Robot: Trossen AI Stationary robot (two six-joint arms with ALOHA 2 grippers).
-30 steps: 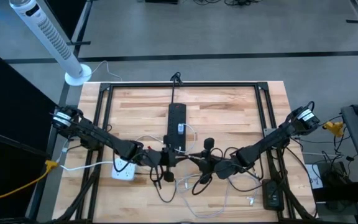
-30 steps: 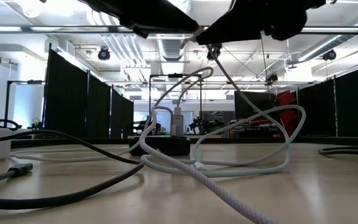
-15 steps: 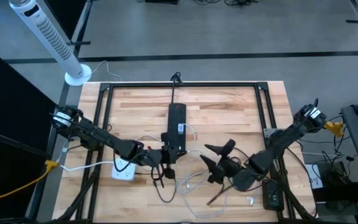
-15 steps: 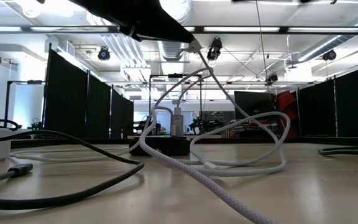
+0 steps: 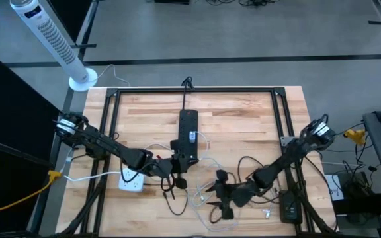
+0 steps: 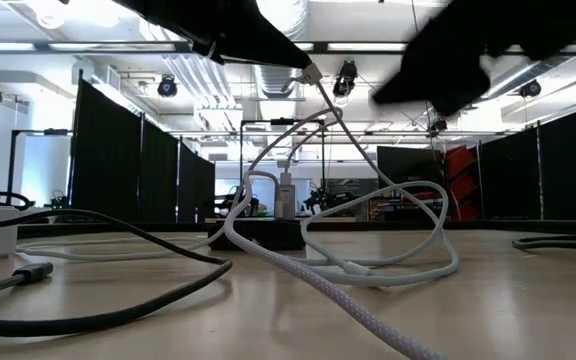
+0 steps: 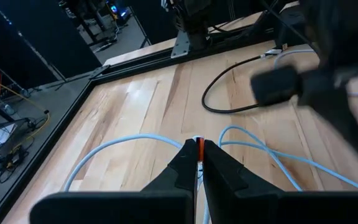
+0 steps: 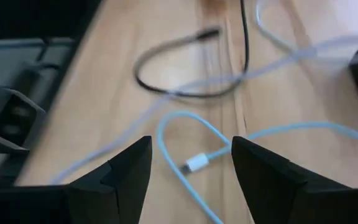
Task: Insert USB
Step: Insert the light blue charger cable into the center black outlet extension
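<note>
My left gripper hovers over the table's middle, shut on the plug end of a white USB cable. The cable hangs from it and loops over the wood. A black power strip lies just beyond, with a white charger standing in it. My right gripper is open and low over the near middle. Its fingers straddle, without touching, a loose white plug of a pale blue cable lying on the table. My left gripper pinches the cable's plug between its two fingertips; only a small orange and white tip shows past them. The fingers slant down toward the table. The plug is held high, and the cable hangs below it, slack, its loops resting on the table.
A white power block sits at the near left with a white lead. Black cables and pale cables tangle across the near middle. A black box lies at the near right. A black frame rims the table.
My right gripper has opened and let go of the white cable near the left gripper. It then swung away, rolled, and dropped toward the table's near edge. The freed cable loop has sagged a little lower and narrowed. My left gripper has kept its hold.
</note>
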